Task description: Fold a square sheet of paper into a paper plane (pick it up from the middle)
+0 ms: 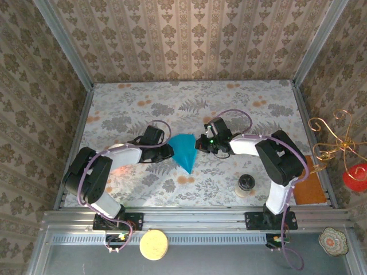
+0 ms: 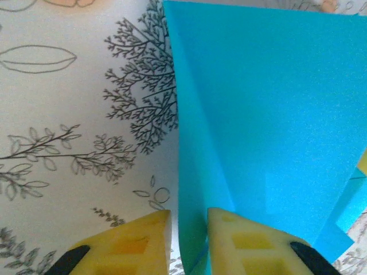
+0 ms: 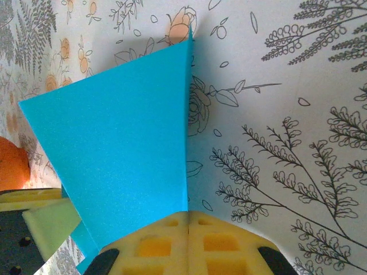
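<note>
I'm working a lab test booth: metal frame rails (image 1: 195, 216), wallpaper-covered panels (image 1: 189, 40) on three sides, a floral cloth (image 1: 252, 114) over the table.

The left tool (image 2: 189, 213) shows its two yellow fingers (image 2: 129, 243) standing slightly apart at the bottom edge, and the folded teal-blue paper (image 2: 269, 109), a crease slanting across it, runs down into the gap between them above the leaf-printed surface (image 2: 69, 114).
</note>
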{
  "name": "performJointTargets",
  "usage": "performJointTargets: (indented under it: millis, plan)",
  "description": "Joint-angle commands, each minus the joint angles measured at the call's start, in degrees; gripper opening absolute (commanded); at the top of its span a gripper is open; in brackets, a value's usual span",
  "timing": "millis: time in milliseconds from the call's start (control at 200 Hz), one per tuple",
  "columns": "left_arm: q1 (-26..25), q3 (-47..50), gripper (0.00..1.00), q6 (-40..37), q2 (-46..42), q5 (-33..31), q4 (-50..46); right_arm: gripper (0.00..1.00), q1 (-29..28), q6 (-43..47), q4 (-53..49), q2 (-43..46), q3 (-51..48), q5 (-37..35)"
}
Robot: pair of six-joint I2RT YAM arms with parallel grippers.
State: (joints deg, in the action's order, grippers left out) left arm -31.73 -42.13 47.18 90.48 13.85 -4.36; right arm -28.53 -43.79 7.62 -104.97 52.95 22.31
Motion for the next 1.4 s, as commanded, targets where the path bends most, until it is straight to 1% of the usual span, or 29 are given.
performJointTargets:
  millis: [0,140,215,290,370,515,725,835,965,1085,1391]
  plan:
    - [-0.12,-2.87,0.30,-1.85,-2.73,-2.86,-5.75,0.04,-0.21,-0.76,1.06,-0.68,-0.05,1.22]
    - [-3.05,-5.12,0.39,-2.79,-7.16,-5.60,-10.53,0.05,-0.30,-0.64,0.92,-0.15,0.14,1.83]
    - [-5.11,-5.20,0.42,-1.54,-8.67,-7.22,-11.25,0.05,-0.29,-0.68,0.91,0.01,0.14,1.96]
    - [-7.45,-4.68,0.43,0.73,-9.10,-8.35,-10.23,0.05,-0.29,-0.75,1.00,-0.02,0.14,1.96]
    - [-9.83,-4.54,0.43,2.30,-8.51,-8.09,-8.01,0.05,-0.29,-0.83,1.20,-0.16,0.14,2.07]
    - [-12.32,-6.43,0.43,2.84,-4.55,-6.57,-5.22,0.04,-0.47,-0.94,1.33,-0.44,0.40,2.22]
    - [-13.19,-9.07,0.42,3.05,1.02,-6.69,-5.51,0.05,-0.47,-0.88,0.96,-0.45,0.40,1.99]
    - [-13.15,-9.59,0.45,2.92,2.39,-7.45,-5.93,0.05,-0.47,-0.93,0.93,-0.50,0.31,1.98]
    - [-13.20,-9.64,0.45,2.74,4.06,-3.75,-3.02,0.05,-0.47,-0.85,0.69,-0.58,0.39,1.91]
    - [-13.78,-10.54,0.47,2.06,5.35,-1.30,-1.68,0.05,-0.48,-0.74,0.60,-0.58,0.65,1.91]
    - [-14.89,-12.51,0.54,1.10,7.46,-2.90,-4.23,0.05,-0.48,-0.76,0.31,-0.84,0.74,1.69]
